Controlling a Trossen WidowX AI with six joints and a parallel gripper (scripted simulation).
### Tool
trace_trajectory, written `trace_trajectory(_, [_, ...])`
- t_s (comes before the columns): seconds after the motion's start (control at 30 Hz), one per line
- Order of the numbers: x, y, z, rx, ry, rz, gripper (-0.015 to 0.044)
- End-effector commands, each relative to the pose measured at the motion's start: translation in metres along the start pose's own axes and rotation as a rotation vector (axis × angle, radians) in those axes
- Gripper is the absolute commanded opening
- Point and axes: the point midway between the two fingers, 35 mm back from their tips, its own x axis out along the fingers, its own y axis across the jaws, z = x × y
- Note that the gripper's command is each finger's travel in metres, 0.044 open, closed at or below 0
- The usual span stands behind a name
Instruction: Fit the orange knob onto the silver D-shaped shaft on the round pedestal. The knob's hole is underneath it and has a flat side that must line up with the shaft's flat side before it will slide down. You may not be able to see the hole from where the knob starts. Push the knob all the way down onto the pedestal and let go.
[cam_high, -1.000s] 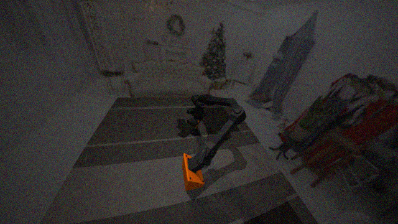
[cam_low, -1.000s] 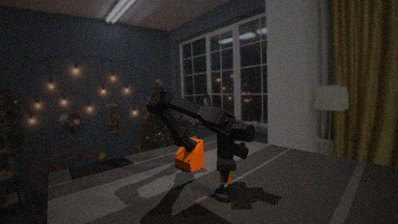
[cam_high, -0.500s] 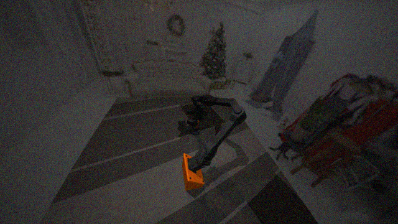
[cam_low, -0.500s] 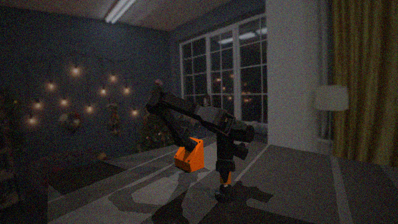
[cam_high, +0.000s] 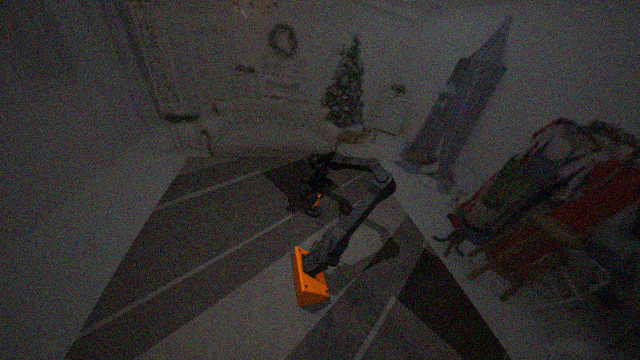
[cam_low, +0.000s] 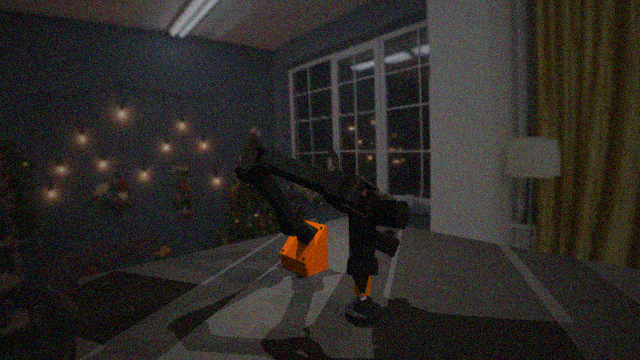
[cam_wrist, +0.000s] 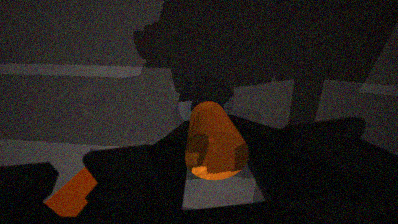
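The orange knob (cam_high: 317, 201) (cam_low: 367, 286) (cam_wrist: 216, 142) is between the fingers of my gripper (cam_high: 318, 196) (cam_low: 363, 281), which points down and is shut on it. In the exterior view the knob is directly above the dark round pedestal (cam_low: 363, 313) (cam_high: 313, 212). A small pale bit, apparently the shaft (cam_low: 363, 298), shows between the knob's lower end and the pedestal. Whether the shaft's tip is inside the knob cannot be told. The knob's hole, its flat side and the shaft's flat side are hidden. In the wrist view the knob hides most of what is beneath it.
The arm's orange base bracket (cam_high: 311, 285) (cam_low: 316, 252) stands on the striped table (cam_high: 210, 225), and part of it shows in the wrist view (cam_wrist: 72, 196). The arm's dark shadow lies across the table around the pedestal. The light is dim and the pictures are grainy.
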Motion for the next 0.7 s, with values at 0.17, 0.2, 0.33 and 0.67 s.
trace_trajectory(0.17, [-0.0038, -0.0018, 0.0031, 0.206, -0.005, -0.004, 0.0])
trace_trajectory(0.2, [-0.0036, -0.0019, 0.003, 0.206, -0.005, -0.004, 0.0])
trace_trajectory(0.33, [-0.0026, -0.0021, 0.0021, 0.206, -0.005, -0.005, 0.0])
trace_trajectory(0.67, [0.0004, -0.0007, 0.0001, 0.206, -0.005, -0.005, 0.0])
